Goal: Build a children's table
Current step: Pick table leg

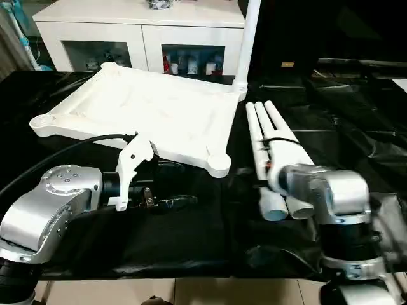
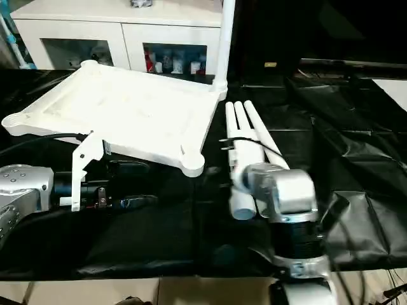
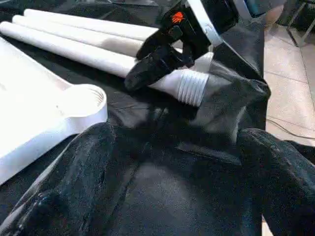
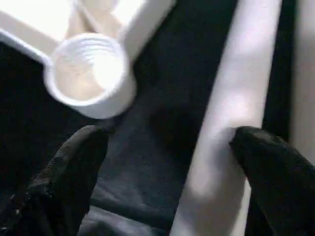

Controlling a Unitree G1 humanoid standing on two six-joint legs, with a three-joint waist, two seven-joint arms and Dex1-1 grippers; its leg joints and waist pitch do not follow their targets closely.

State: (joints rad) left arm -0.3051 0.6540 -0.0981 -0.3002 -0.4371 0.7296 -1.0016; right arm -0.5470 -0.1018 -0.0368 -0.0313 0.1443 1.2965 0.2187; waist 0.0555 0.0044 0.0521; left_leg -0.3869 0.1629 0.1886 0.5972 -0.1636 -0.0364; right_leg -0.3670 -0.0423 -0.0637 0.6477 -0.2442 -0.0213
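On the black-covered work surface (image 1: 191, 241) in front of us lies the table top (image 1: 146, 114), underside up, with one leg (image 1: 247, 44) already standing upright in its far corner socket on our right. Three loose legs (image 1: 270, 146) lie side by side just to the right of the top, so by our count one leg is fitted and three are left, with the near right socket (image 4: 91, 73) open and threaded, likely the next to fill. Our right gripper (image 4: 167, 172) hangs over the nearest loose leg with its fingers spread wide, one pad at the tube's edge and the other out over the cloth; it has hold of nothing yet. Our left gripper (image 3: 167, 187) is held well above the cloth near the top's front edge, also wide open and empty. Behind the work stands a white glass-door cabinet (image 1: 140, 38). Wrinkled cloth under the legs and the legs lying close together may hamper a clean grasp.
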